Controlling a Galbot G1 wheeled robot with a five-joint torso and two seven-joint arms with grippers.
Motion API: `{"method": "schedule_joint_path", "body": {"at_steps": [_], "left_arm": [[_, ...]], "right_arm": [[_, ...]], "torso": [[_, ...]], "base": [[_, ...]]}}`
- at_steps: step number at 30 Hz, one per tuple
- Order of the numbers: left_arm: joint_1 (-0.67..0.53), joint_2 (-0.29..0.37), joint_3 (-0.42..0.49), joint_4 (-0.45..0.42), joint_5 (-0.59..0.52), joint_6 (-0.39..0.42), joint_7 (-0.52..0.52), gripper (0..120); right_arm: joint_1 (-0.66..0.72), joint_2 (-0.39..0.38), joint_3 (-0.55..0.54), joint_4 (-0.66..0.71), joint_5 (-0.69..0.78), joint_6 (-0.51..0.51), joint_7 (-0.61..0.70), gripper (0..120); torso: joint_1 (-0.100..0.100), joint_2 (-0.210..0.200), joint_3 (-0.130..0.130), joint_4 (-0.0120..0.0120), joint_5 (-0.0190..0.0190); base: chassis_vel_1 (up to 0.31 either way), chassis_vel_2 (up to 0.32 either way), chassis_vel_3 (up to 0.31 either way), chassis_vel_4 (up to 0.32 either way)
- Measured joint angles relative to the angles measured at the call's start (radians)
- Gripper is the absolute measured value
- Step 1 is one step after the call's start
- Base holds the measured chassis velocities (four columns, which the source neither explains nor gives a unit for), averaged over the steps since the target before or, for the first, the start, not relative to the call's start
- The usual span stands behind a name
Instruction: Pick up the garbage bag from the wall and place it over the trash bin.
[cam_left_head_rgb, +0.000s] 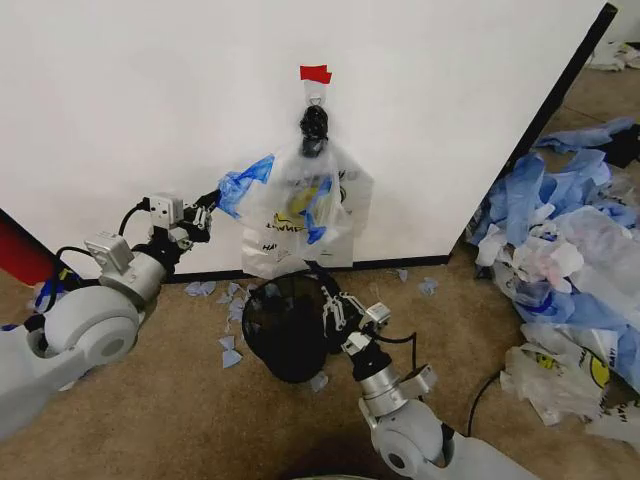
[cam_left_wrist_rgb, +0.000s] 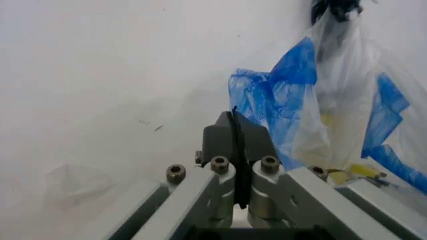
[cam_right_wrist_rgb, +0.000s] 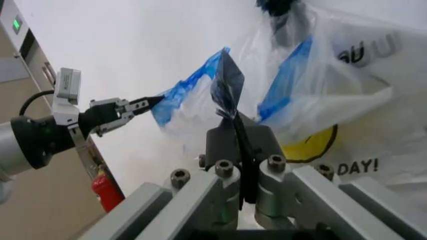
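Against the white wall (cam_left_head_rgb: 120, 100), the garbage bag (cam_left_head_rgb: 300, 215) hangs from a small black hook (cam_left_head_rgb: 314, 122) beneath a strip of red tape (cam_left_head_rgb: 315, 73), its yellow smiley face and blue patches showing through crinkled translucent plastic. Reaching in from the left, the left gripper (cam_left_head_rgb: 212, 207) has its fingers pressed together on a blue flap at the bag's edge, pulling that corner out sideways from the hanging body. Directly below the bag, the trash bin (cam_left_head_rgb: 285, 325), a black wire-mesh basket, sits upright on the brown carpet (cam_left_head_rgb: 150, 420) just in front of the black baseboard. The right gripper (cam_left_head_rgb: 330, 308) is above the bin's rim, a fold of thin dark plastic pinched between its closed fingers in the right wrist view. Blue plastic scraps (cam_left_head_rgb: 230, 350) litter the carpet around the bin, and a heap of spent bags (cam_left_head_rgb: 570, 250) lies to the right.
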Motion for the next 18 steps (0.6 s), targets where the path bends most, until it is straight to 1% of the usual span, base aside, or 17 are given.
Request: {"method": "schedule_joint_path", "body": {"at_steps": [5, 10, 18], "left_arm": [[0.044, -0.018, -0.034, -0.017, 0.019, 0.032, -0.042, 0], [0.055, -0.039, -0.035, -0.02, 0.027, 0.034, -0.047, 0], [0.062, -0.068, -0.029, -0.021, 0.037, 0.035, -0.047, 0]], "right_arm": [[-0.02, -0.01, 0.022, 0.014, -0.004, 0.001, 0.001, 0], [-0.019, -0.015, 0.028, 0.019, -0.013, -0.001, 0.006, 0], [0.013, -0.049, 0.012, 0.058, -0.002, -0.055, 0.047, 0]], "torso": [[0.0, 0.0, 0.0, 0.0003, 0.0], [0.0, 0.0, 0.0, 0.0002, 0.0001], [0.0, 0.0, 0.0, 0.0001, 0.0]], "base": [[0.0, 0.0, 0.0, 0.0], [0.0, 0.0, 0.0, 0.0], [0.0, 0.0, 0.0, 0.0]]}}
